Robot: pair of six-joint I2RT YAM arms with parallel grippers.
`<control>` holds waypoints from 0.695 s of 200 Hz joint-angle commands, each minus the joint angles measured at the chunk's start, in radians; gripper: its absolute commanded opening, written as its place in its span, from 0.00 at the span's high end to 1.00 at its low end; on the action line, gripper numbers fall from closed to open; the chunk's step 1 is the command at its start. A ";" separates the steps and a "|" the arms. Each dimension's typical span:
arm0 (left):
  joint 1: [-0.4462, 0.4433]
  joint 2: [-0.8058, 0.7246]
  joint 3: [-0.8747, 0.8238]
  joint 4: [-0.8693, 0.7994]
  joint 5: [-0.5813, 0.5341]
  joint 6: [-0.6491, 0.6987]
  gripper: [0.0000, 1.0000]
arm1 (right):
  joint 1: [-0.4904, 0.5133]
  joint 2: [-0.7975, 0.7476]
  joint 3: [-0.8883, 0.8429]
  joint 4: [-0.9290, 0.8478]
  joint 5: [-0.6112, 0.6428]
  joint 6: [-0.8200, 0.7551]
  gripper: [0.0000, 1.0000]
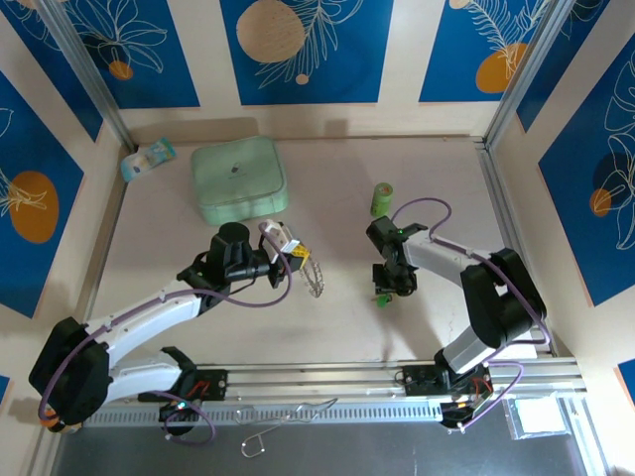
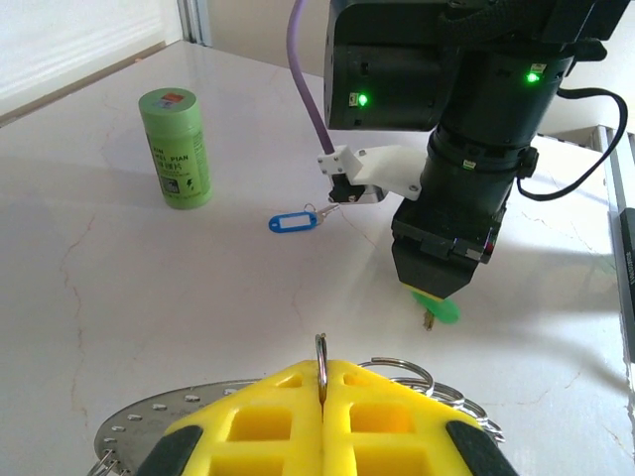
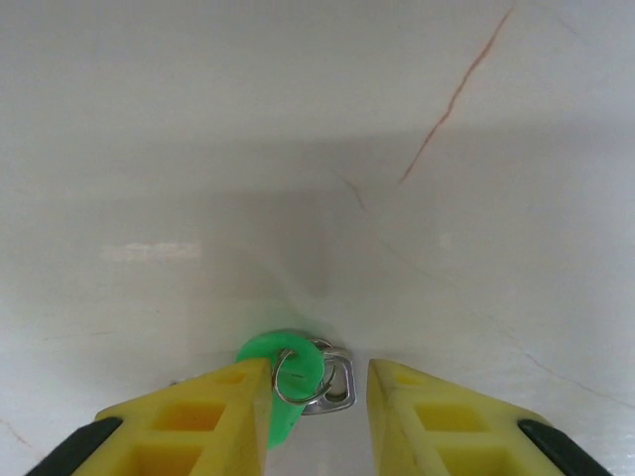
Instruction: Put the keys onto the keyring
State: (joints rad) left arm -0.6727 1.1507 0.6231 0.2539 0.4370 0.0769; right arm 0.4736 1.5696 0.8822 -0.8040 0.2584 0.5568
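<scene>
There are two keys: one blue-headed key near the right gripper and one green-headed key between its fingers. There is one keyring, at the tip of the left gripper. Further away are one green cylinder, one mint-green square case and one small pale packet.

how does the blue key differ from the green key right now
Colour: the blue key has a blue head, the green key a green one. Shape: the blue key's head looks oblong, the green key's round. Place: the blue key lies free on the table; the green key sits between the fingers of the right tool. Both carry a small silvery ring.
</scene>
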 commanded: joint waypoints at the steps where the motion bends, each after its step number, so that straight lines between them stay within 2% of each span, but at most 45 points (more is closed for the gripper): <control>1: -0.013 -0.020 -0.002 0.035 0.024 0.015 1.00 | -0.013 0.016 0.021 -0.024 0.000 -0.024 0.70; 77: -0.013 -0.014 0.003 0.031 0.025 0.018 1.00 | -0.013 0.002 0.036 -0.079 0.119 -0.010 0.85; 139: -0.016 -0.014 0.003 0.025 0.026 0.023 1.00 | -0.027 -0.002 0.014 -0.035 0.014 -0.012 0.87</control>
State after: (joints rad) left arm -0.6731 1.1511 0.6231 0.2539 0.4370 0.0807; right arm 0.4526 1.5749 0.8967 -0.8417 0.3222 0.5350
